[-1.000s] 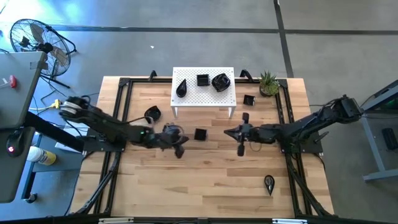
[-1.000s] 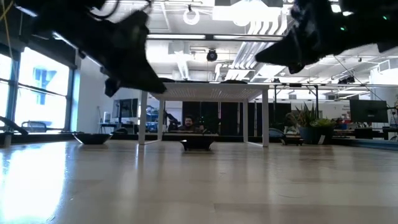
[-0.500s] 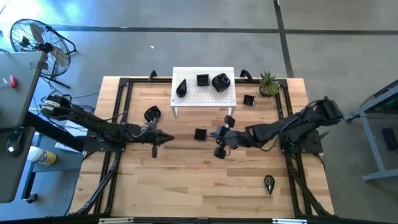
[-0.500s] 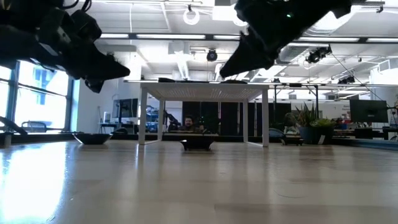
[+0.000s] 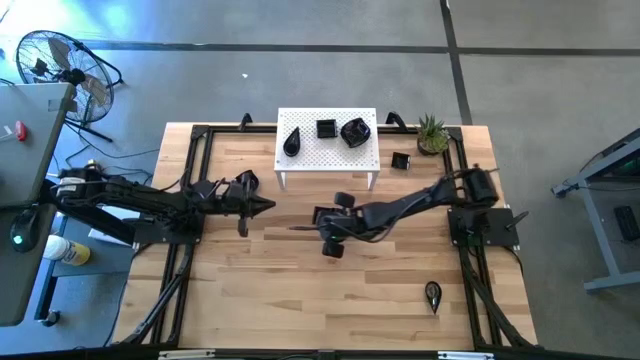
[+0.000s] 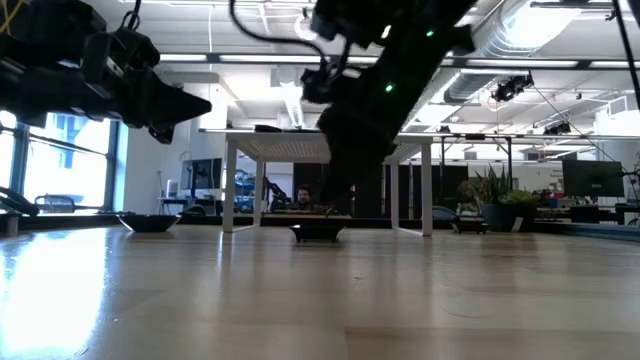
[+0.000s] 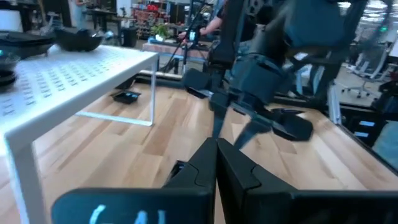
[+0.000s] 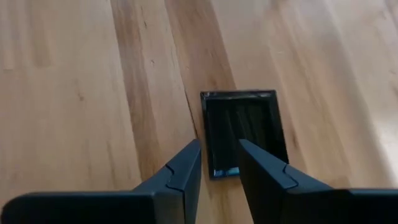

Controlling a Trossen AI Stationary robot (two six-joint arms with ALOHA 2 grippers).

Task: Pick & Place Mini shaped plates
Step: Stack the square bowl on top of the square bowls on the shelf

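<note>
Black and glossy, a square mini plate [image 8: 244,130] lies flat on the wooden bench [image 5: 300,290] in front of the white perforated stand [image 5: 328,148]. My right tool [image 8: 219,163] hovers just above its near edge, fingers parted and empty. My left tool [image 5: 262,205] hangs to the side, pinched shut on nothing.

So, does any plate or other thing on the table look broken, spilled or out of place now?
Nothing stands out. Three plates sit on the white stand; the other plates lie flat on the table. The right gripper is open over a square plate, and the left gripper is shut and empty.
</note>
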